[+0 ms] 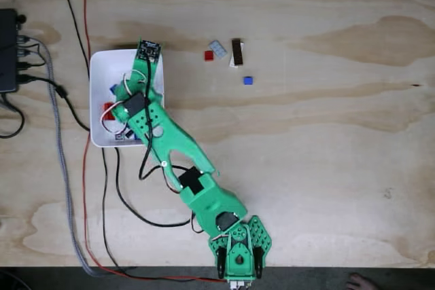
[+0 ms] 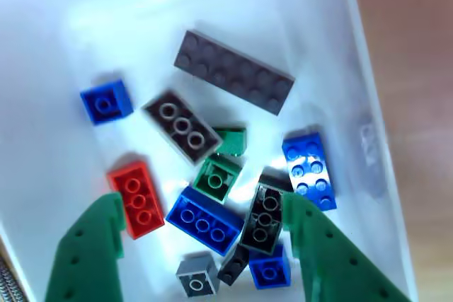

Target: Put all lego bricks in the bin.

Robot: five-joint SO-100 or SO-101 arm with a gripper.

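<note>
- In the fixed view, a black box [image 1: 7, 51] with cables plugged in sits at the left edge of the wooden table [image 1: 326, 168].
- Just right of it is the white bin [image 1: 98, 100], with the green arm [image 1: 183, 168] reaching over it from its base at the bottom edge of the table.
- In the other view, the gripper [image 2: 202, 245] hangs over the inside of the bin [image 2: 42, 54], its two green fingers [image 2: 92, 245] spread wide apart with nothing between them.
- Inside the bin, from left to right in that view: a small blue brick [image 2: 106, 101], a red brick [image 2: 137, 199], a dark brown brick [image 2: 181, 125] lying upside down, a long blue brick [image 2: 204, 221], a small grey brick [image 2: 197, 275], a green brick [image 2: 218, 177], a long dark grey brick [image 2: 233, 71], a black brick [image 2: 262, 218] and another blue brick [image 2: 308, 170].
- On the table to the right of the bin in the fixed view, well apart from it: a red piece [image 1: 209, 55], a grey piece [image 1: 218, 49], a dark brown bar [image 1: 237, 51] and a small blue piece [image 1: 248, 81].
</note>
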